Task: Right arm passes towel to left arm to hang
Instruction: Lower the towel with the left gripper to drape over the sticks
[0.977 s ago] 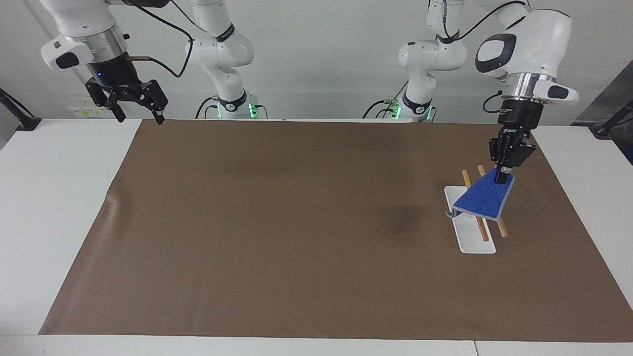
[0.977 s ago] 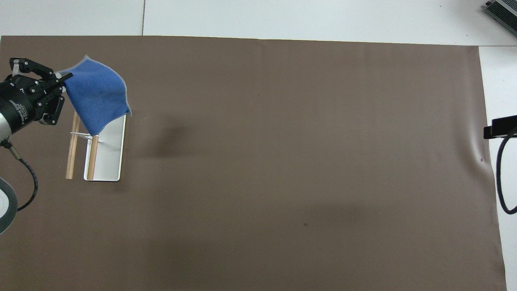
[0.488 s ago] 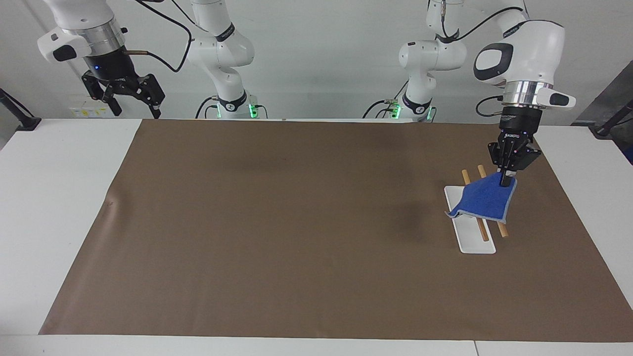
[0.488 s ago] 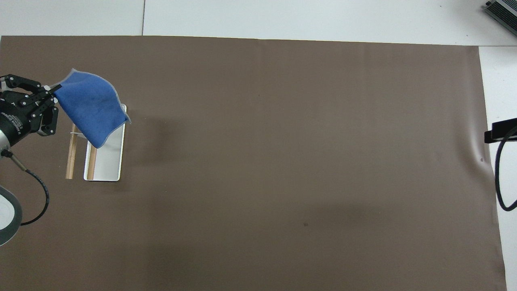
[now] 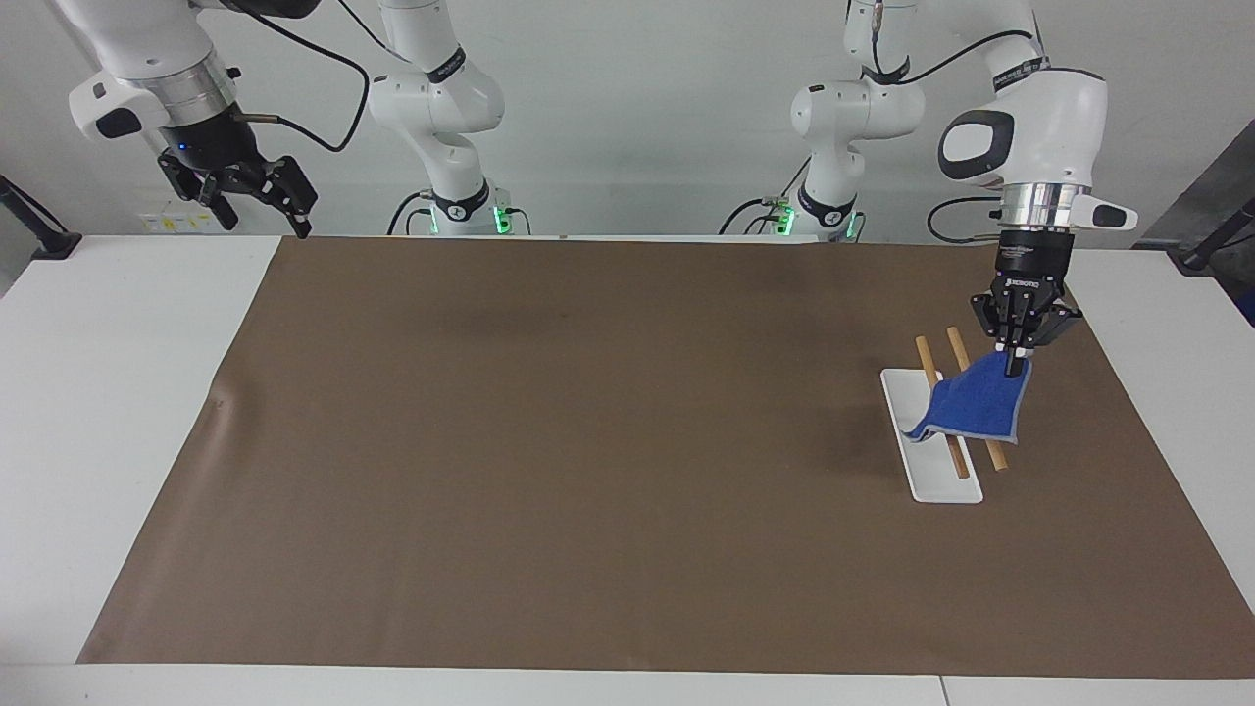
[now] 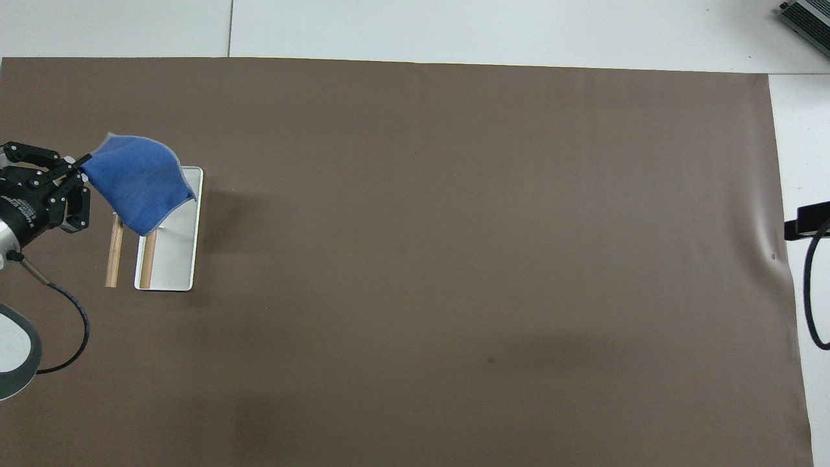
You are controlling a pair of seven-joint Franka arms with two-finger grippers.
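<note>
A broad brown mat (image 5: 588, 451) covers most of the white desk (image 5: 108, 392), and everything in play sits near the mat's edge at the left arm's end.

The left arm (image 5: 1029, 108) reaches down there from its base; the right arm (image 5: 137, 59) waits, raised over the mat's corner at its own end nearest the robots.

Next in size is the rack (image 5: 931, 441): a white base plate carrying two wooden rails (image 5: 956, 456) that run away from the robots.

The towel (image 5: 976, 407) hangs by one corner from the left gripper (image 5: 1016, 365), whose fingertips are pinched together on that corner. The cloth drapes down across both rails, and its lowest corner looks to reach the base plate, though contact there is hard to confirm.

The right gripper (image 5: 257, 211) holds nothing — its fingers stand spread wide.

The handover appears done, and the hanging step is in hand. The next move probably calls for lowering the pinched corner past the outer rail so the cloth's weight settles evenly over the rails, then letting go and lifting straight up — clear of the fabric, so nothing drags off.
</note>
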